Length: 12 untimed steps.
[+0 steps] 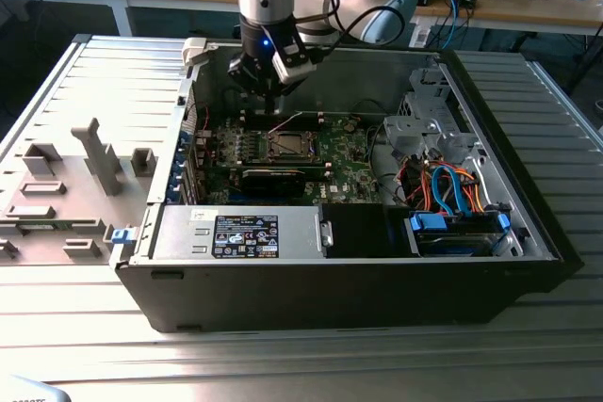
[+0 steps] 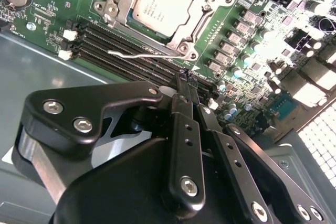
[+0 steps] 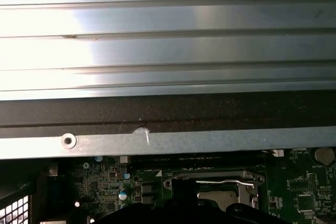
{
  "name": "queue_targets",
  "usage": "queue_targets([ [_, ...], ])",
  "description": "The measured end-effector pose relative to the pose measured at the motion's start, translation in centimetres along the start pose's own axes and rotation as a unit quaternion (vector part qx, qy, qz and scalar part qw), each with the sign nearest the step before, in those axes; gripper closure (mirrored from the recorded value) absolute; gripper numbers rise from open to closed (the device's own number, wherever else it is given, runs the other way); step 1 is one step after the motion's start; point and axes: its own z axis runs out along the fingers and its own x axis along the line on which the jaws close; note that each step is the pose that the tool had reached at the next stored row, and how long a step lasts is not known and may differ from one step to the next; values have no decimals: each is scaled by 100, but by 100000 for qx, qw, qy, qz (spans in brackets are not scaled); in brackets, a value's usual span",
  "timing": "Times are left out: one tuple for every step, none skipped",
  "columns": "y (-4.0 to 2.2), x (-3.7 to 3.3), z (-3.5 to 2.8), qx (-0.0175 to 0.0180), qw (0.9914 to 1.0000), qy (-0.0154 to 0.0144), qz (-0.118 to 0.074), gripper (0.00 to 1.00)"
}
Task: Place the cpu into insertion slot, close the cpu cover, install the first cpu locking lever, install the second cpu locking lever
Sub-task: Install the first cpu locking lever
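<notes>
The cpu (image 2: 160, 1) lies flat in the insertion slot (image 1: 287, 145) on the green board. The silver cpu cover (image 2: 209, 9) is folded down around it, framing the chip. A thin wire locking lever (image 2: 142, 53) runs along one side of the socket and looks raised off the board; it also shows in the first wrist view (image 3: 226, 182). My gripper (image 2: 185, 77) hangs just above the board beside the socket, over the memory slots, shut with nothing between its fingers. In the exterior view the gripper (image 1: 271, 105) is just behind the socket.
A long black card (image 1: 273, 179) lies in front of the socket, then the labelled power supply (image 1: 245, 235). A drive cage with blue and orange cables (image 1: 452, 204) fills the exterior view's right. Grey fixtures (image 1: 94, 152) stand outside the case. The case's rear wall (image 3: 157, 142) is close behind.
</notes>
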Motion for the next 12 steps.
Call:
queue_targets([
  [0, -1, 3, -1, 100000, 0, -1, 89],
  [0, -1, 5, -2, 100000, -1, 1, 89],
  [0, -1, 7, 2, 100000, -1, -1, 89],
  [0, -1, 9, 0, 100000, 0, -1, 89],
  [-1, -1, 12, -1, 100000, -1, 0, 89],
  [-1, -1, 13, -2, 100000, -1, -1, 89],
  [-1, -1, 15, -2, 100000, -3, 1, 89],
  [-1, -1, 17, -1, 100000, -1, -1, 89],
  [-1, -1, 21, -1, 100000, 0, 1, 89],
  [-1, -1, 22, 1, 100000, 0, 2, 89],
  [-1, -1, 23, 2, 100000, 2, 0, 89],
  [-1, -1, 26, 2, 100000, 0, 0, 89],
])
